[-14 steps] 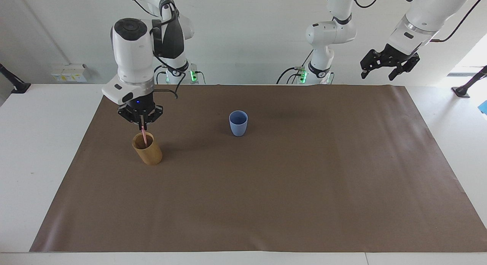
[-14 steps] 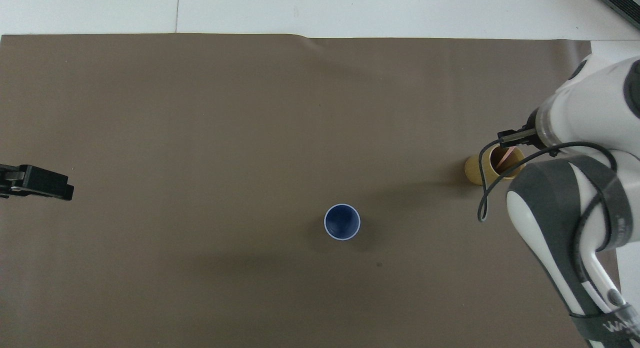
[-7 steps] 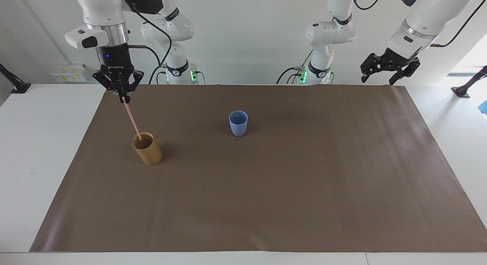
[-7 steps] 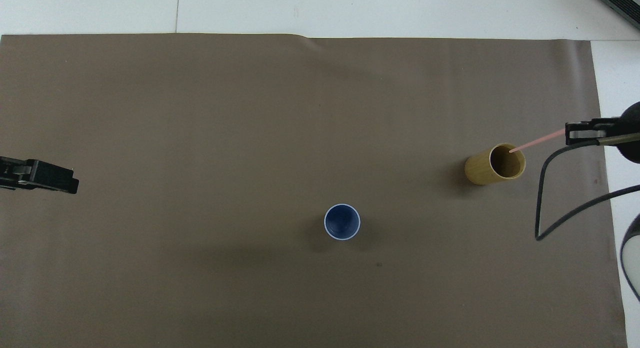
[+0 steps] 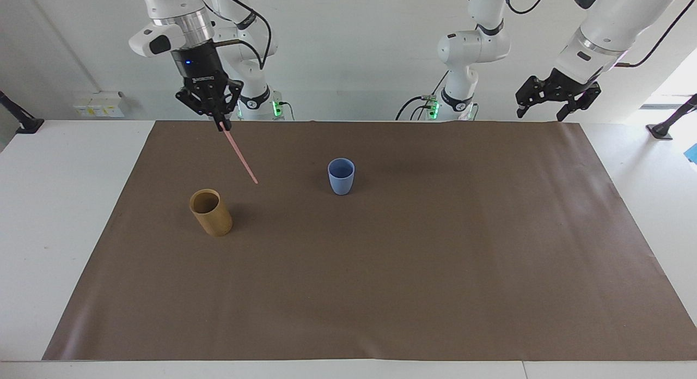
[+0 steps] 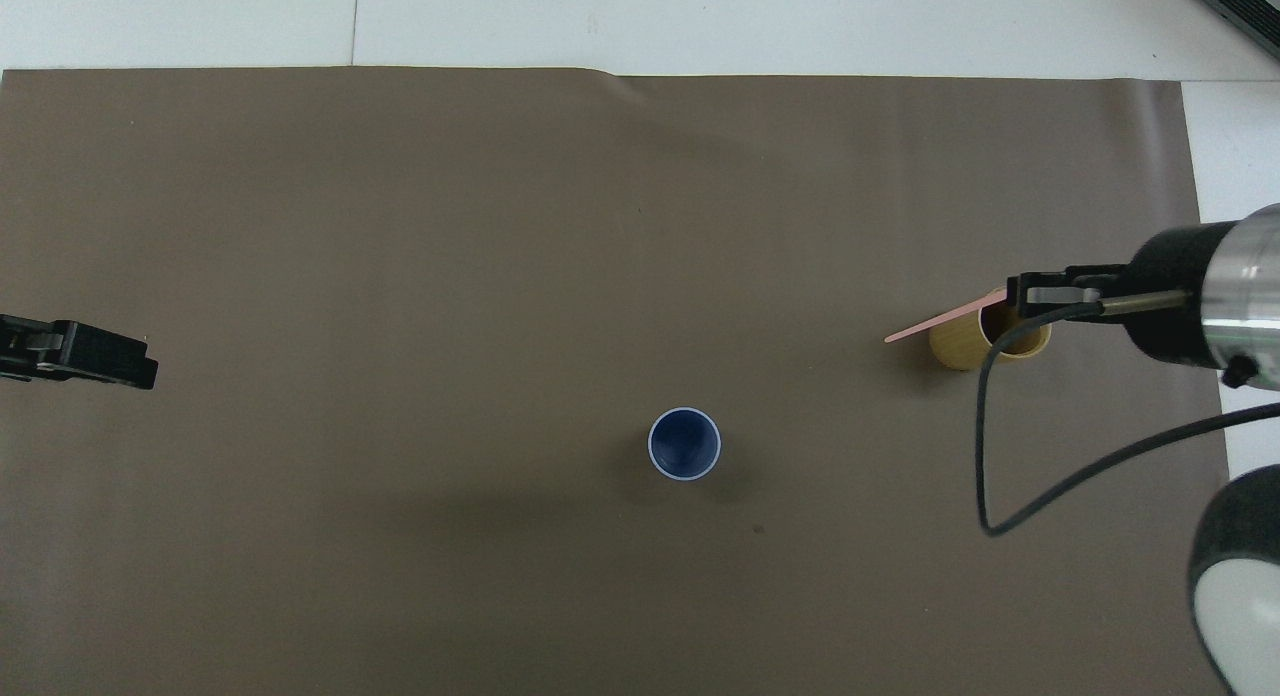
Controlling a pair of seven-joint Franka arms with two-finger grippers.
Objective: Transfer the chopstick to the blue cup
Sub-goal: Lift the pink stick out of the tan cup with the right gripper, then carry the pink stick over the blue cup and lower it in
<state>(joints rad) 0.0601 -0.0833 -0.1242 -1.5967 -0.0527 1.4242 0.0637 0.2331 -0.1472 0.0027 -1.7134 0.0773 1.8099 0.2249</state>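
My right gripper [image 5: 221,126] [image 6: 1012,296] is raised high and shut on the top end of a pale pink chopstick [image 5: 240,156] [image 6: 940,322]. The stick hangs slanted, its point free in the air over the brown mat between the two cups. The small light blue cup [image 5: 341,176] [image 6: 684,443] stands upright mid-table, with nothing showing inside it. The tan cup [image 5: 211,212] [image 6: 962,348] stands toward the right arm's end, partly covered by the gripper in the overhead view. My left gripper [image 5: 548,101] [image 6: 118,364] waits open, raised at the left arm's end.
A brown mat [image 5: 381,270] [image 6: 400,226] covers most of the white table [image 5: 54,205]. A black cable [image 6: 1010,506] loops down from the right wrist.
The right gripper has lifted the chopstick fully out of the tan cup and carried it toward the blue cup. The left arm has barely moved.
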